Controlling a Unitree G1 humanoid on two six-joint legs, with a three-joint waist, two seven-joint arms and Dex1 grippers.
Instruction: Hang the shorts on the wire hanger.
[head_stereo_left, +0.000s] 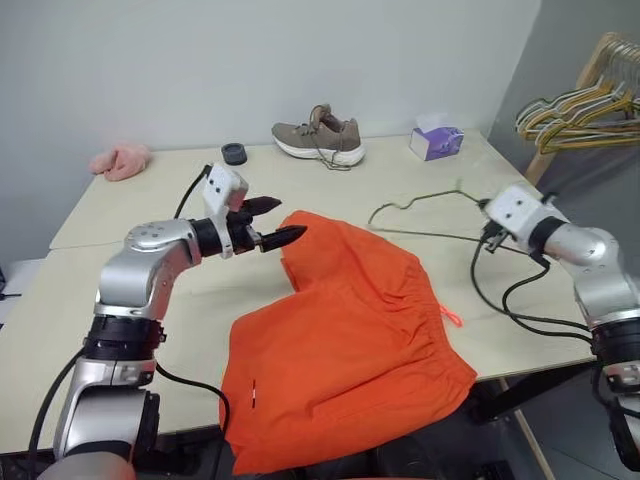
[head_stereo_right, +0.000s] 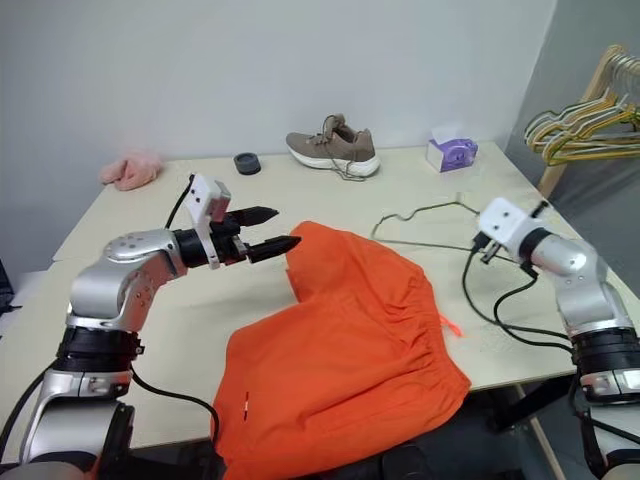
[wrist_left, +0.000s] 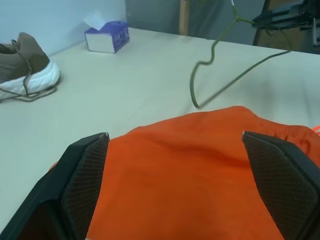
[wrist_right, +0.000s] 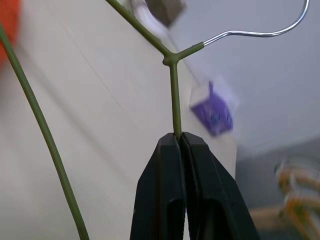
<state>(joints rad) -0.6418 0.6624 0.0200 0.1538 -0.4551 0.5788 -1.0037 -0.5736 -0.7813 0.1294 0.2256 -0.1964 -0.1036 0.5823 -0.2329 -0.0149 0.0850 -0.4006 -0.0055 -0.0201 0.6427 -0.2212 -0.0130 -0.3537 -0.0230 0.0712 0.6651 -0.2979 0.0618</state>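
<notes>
**Hanger pinched, shorts still loose on the tabletop**

Nearest, the shorts (head_stereo_left: 345, 340) lie spread across the front of the tabletop (head_stereo_left: 150, 210), one end drooping over the near edge, the gathered waistband towards the robot's right. Nothing holds them.

Just beyond their far left corner, the left pincer (head_stereo_left: 268, 222) hovers with its fingers spread wide and empty, pointing at the raised fold of cloth; the left wrist view has orange fabric lying between and beyond the two pads.

Further right, the right pincer (wrist_right: 179, 145) is clenched on the wire hanger (head_stereo_left: 425, 200), gripping thin wire just below the junction at the neck. The hanger slants away from it, one shoulder end near the far edge of the shorts.

At the back stand a shoe (head_stereo_left: 320, 135), a purple tissue box (head_stereo_left: 436, 142), a small dark round object (head_stereo_left: 234, 153) and a pink fluffy cloth (head_stereo_left: 121, 160); a bunch of hangers (head_stereo_left: 580, 105) hangs off to the right.

The risks, as I judge them: a grip on such thin wire may let the hanger swivel or slip once cloth drags on it. The left pincer could pinch only one layer, so the leg would not open for threading. The overhanging end might pull the shorts off the tabletop when lifted.
</notes>
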